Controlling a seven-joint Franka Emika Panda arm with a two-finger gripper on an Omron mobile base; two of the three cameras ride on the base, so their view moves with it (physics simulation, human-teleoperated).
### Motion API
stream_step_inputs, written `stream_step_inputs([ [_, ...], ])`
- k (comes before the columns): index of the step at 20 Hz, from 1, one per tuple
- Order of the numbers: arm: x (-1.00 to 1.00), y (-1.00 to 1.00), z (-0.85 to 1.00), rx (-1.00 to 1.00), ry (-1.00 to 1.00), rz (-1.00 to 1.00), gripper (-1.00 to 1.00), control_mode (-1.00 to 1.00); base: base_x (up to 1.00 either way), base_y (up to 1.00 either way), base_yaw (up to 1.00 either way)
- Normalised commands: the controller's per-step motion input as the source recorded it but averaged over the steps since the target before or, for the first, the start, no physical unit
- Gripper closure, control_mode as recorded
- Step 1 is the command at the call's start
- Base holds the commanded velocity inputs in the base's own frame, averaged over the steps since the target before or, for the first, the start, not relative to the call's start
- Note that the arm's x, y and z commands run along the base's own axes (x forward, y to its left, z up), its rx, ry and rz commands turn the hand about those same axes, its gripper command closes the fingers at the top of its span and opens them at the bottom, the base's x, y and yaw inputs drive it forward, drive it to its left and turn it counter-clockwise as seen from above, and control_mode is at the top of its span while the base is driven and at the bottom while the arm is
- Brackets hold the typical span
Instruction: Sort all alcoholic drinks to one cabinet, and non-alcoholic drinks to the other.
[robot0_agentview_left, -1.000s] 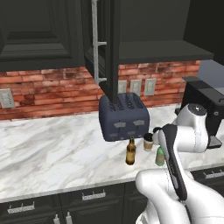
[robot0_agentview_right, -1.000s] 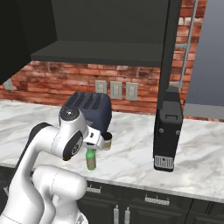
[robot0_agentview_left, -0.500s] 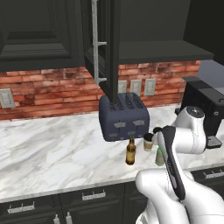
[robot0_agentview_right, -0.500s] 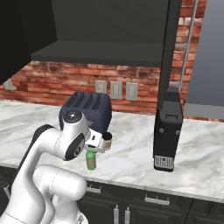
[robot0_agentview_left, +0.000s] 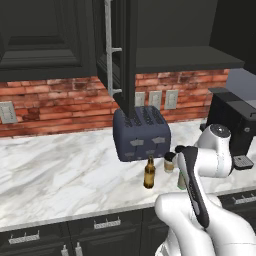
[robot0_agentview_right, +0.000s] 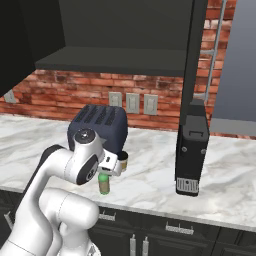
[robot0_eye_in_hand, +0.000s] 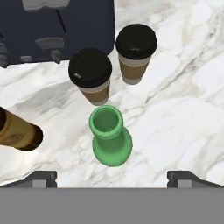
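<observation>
The green bottle (robot0_eye_in_hand: 107, 141) stands upright on the marble counter, straight below my gripper (robot0_eye_in_hand: 112, 178), which is open with its tips wide apart and nothing between them. In the right base view my gripper (robot0_agentview_right: 108, 170) hovers just above the green bottle (robot0_agentview_right: 104, 185). Two tan cups with dark lids (robot0_eye_in_hand: 90, 73) (robot0_eye_in_hand: 136, 45) stand just beyond the bottle, in front of the toaster. The amber bottle (robot0_eye_in_hand: 17, 131) (robot0_agentview_left: 149, 173) stands to the left. A cup (robot0_agentview_left: 169, 162) (robot0_agentview_right: 122, 161) shows beside my arm.
A dark blue toaster (robot0_agentview_left: 141, 132) (robot0_agentview_right: 99, 126) sits behind the drinks. A black coffee machine (robot0_agentview_right: 192, 145) (robot0_agentview_left: 234, 125) stands to the right. An upper cabinet hangs open overhead, its door (robot0_agentview_left: 118, 55) swung out and its shelf (robot0_agentview_right: 115, 60) dark.
My arm has shifted slightly, bringing the hand closer over the green bottle. The bottles and cups have stayed where they were. The jaws have stayed open.
</observation>
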Motion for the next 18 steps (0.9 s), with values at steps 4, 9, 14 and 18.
stream_step_inputs([
  [4, 0.07, 0.10, -0.22, -0.03, -0.04, 0.00, -1.00, -1.00, 0.00, 0.00, 0.00],
  [9, 0.09, 0.07, -0.21, -0.02, -0.02, 0.00, -1.00, -1.00, 0.00, 0.00, 0.00],
  [14, 0.13, 0.01, -0.17, 0.00, 0.00, -0.01, -1.00, -1.00, 0.00, 0.00, 0.00],
  [18, 0.15, 0.00, -0.15, 0.00, 0.00, -0.02, -1.00, -1.00, 0.00, 0.00, 0.00],
])
